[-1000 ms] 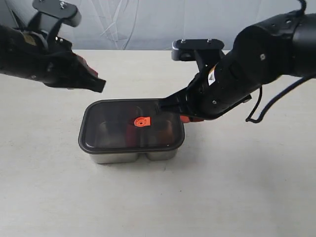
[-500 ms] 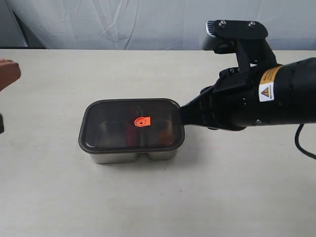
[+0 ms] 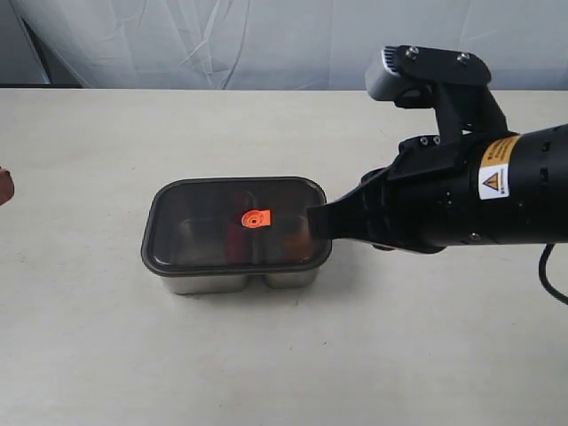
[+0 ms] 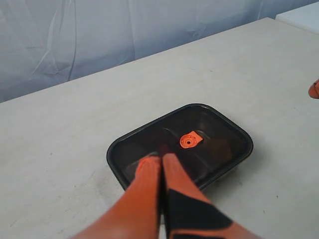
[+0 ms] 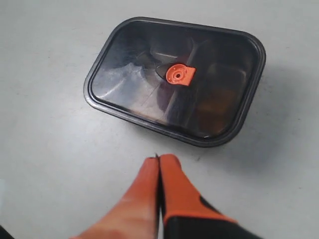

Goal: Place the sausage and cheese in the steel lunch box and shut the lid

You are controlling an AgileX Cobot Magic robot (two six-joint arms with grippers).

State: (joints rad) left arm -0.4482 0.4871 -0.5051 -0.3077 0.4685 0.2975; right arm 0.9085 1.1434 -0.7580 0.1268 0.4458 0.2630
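The steel lunch box (image 3: 222,282) sits mid-table with the dark lid (image 3: 200,222) lying flat on it, orange valve tab (image 3: 256,218) at its centre. Through the lid a dim reddish shape, the sausage (image 5: 160,97), shows beside the divider. A brownish patch, the cheese (image 5: 215,107), shows in the other compartment. My right gripper (image 5: 159,160) is shut and empty over bare table just off the lid's long edge. My left gripper (image 4: 160,160) is also shut and empty, raised back from the lid (image 4: 219,144). Only its tip (image 3: 3,186) shows at the exterior view's left edge.
The pale table (image 3: 284,373) stretches all around the box. A grey-white cloth backdrop (image 3: 222,44) hangs behind its far edge. My bulky black right arm (image 3: 479,195) hangs over the table right of the box.
My left arm has pulled away to the left, almost out of the exterior view. My right arm has swung round and raised its tip higher. The lid has not moved.
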